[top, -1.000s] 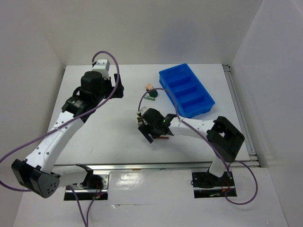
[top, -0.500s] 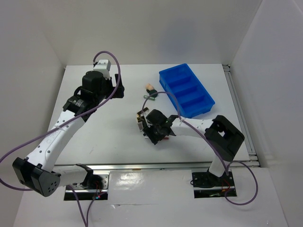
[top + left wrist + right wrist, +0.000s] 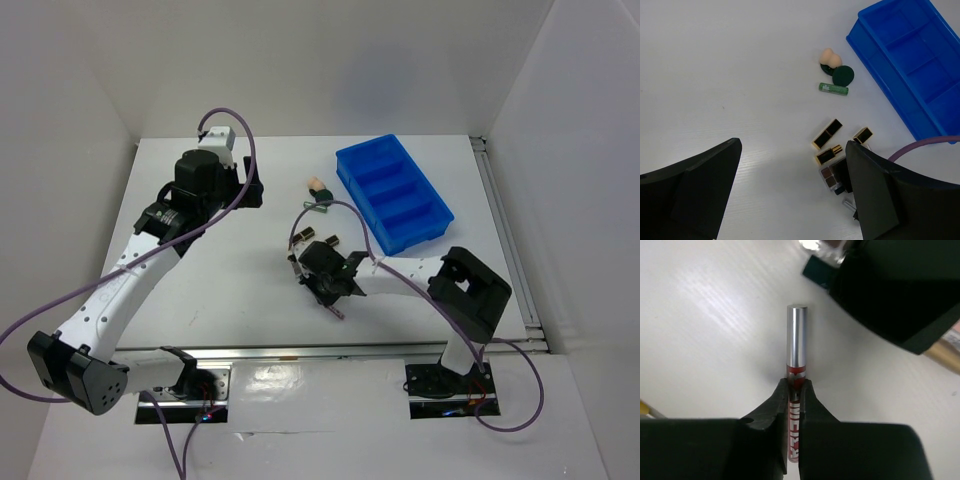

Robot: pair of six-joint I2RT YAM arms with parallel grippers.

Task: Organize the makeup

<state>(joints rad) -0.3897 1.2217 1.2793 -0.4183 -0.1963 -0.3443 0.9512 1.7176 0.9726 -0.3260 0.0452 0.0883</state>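
The makeup lies in a loose cluster mid-table. My right gripper [image 3: 795, 390] is shut on a slim red gloss tube with a silver cap [image 3: 796, 335], which lies on the table; in the top view this gripper [image 3: 326, 282] sits just near of the cluster. Black-gold lipstick tubes [image 3: 827, 133] [image 3: 862, 135] [image 3: 828, 154], a brown palette [image 3: 829, 176] and a black compact [image 3: 842, 169] lie together. Farther back are a beige sponge [image 3: 830, 57], a green round piece [image 3: 843, 75] and a green tube [image 3: 833, 89]. My left gripper [image 3: 790, 195] hangs open above the table, holding nothing.
A blue plastic bin [image 3: 393, 190] with several compartments stands at the back right, its long side facing the makeup; it also shows in the left wrist view [image 3: 910, 55]. White walls enclose the table. A purple cable [image 3: 330, 205] arches over the cluster.
My right gripper has shut on the slim red tube and shifted slightly toward the near edge, uncovering two lipstick tubes behind it. The left arm has not moved.
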